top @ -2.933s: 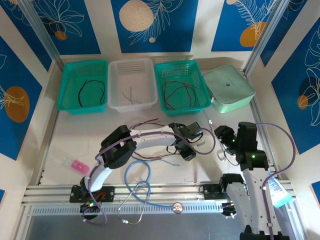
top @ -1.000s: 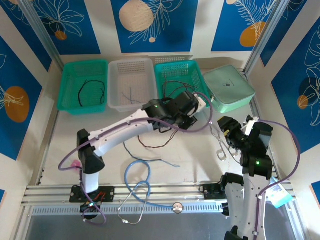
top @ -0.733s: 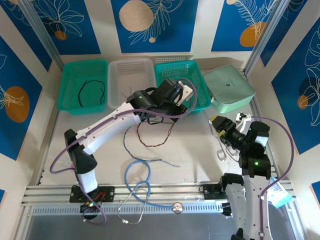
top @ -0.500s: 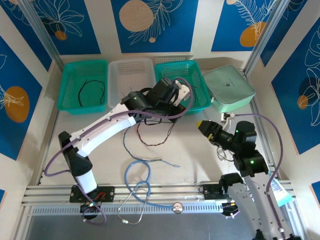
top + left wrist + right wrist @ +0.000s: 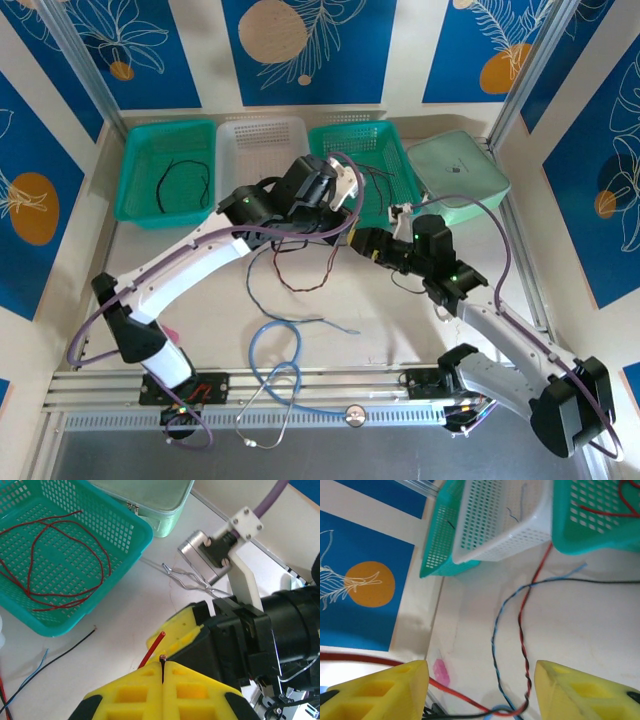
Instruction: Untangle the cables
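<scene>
Currently the cables (image 5: 522,630), thin red, black and blue-grey wires loosely twisted together, lie on the pale table (image 5: 400,320) before a perforated teal basket (image 5: 107,595) holding red loops. The left gripper (image 5: 163,672), with blocky yellow fingers, is clamped on one cable end. The right gripper (image 5: 481,667) stands wide apart, twisted strands between its fingers.

A fixed overhead camera looks down from the near edge across the white table (image 5: 400,320). Wrist cameras sit close above it, left facing right, right facing left; both catch the teal mesh plastic basket (image 5: 120,555) and thin coloured cables (image 5: 524,652).
</scene>
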`<state>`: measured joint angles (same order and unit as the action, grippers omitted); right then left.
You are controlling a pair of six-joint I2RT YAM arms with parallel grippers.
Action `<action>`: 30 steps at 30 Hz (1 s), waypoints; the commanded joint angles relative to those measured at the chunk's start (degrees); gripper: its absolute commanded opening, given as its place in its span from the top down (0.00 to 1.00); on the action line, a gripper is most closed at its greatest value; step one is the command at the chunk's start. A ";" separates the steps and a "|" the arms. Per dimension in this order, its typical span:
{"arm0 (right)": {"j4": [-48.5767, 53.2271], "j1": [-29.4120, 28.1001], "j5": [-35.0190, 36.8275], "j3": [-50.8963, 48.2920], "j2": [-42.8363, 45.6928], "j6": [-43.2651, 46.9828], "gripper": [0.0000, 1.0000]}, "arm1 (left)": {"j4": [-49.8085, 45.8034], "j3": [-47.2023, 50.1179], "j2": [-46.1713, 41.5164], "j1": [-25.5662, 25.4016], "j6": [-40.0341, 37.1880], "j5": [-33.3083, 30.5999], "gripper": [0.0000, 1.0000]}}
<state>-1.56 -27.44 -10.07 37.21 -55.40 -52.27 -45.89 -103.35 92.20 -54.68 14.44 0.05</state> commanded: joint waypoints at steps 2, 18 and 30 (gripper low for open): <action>-7.34 -0.51 -3.43 3.52 -1.53 1.87 0.42 | 1.12 0.84 -2.55 1.12 1.55 2.02 1.00; -10.70 -1.34 -7.12 0.46 -0.53 0.31 0.31 | 2.50 2.02 -4.80 4.74 3.06 6.02 1.00; -14.85 -1.83 -13.41 6.91 -11.14 -0.34 0.42 | 2.54 3.37 -5.16 4.84 3.74 7.92 1.00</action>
<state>-13.58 -28.88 -20.14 41.36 -64.69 -52.10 -44.10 -100.47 88.77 -50.15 17.12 6.44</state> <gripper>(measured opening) 0.603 0.052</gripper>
